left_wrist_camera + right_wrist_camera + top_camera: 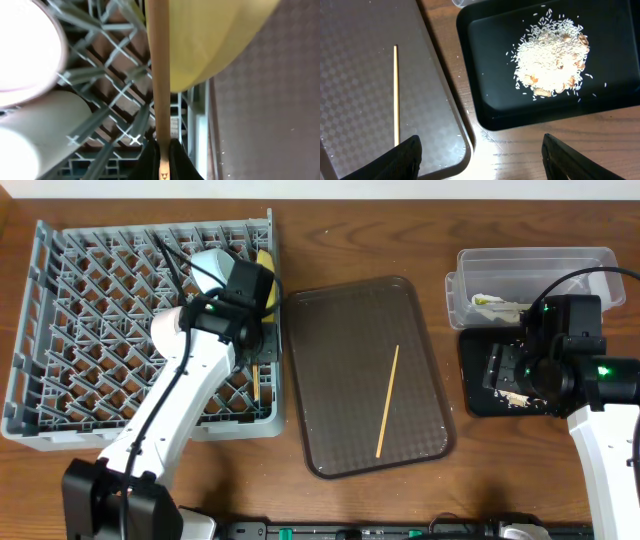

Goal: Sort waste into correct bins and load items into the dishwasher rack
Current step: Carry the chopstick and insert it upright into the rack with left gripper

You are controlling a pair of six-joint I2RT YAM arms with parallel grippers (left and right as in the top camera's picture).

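From above, the left gripper [254,340] is seen over the right edge of the dishwasher rack [70,320], a grey plastic crate with a diamond lattice. The held chopstick [256,383] is laid along the rack's right wall, just beside the upright pale-yellow plate [266,268]. A loose chopstick [388,402] lies on the brown serving tray [340,330], between the two arms. Its long axis runs near to far with a slight slant. The wrapper [495,302] is seen in the clear tub [590,265].

At the left wrist, the jaws are closed on the end of the held chopstick [160,75]. This thin, smooth wooden stick points straight out from them over the lattice, and the plate [215,40] is just to its right (whether the far tip rests on a peg cannot be told). Release here is judged to be the next call.

At the right wrist, the right gripper [481,147] is spread wide and holds nothing. The rice crumbs [550,60] are heaped in the glossy black tray [485,107]. The loose chopstick [396,95] lies to the left of the jaws.
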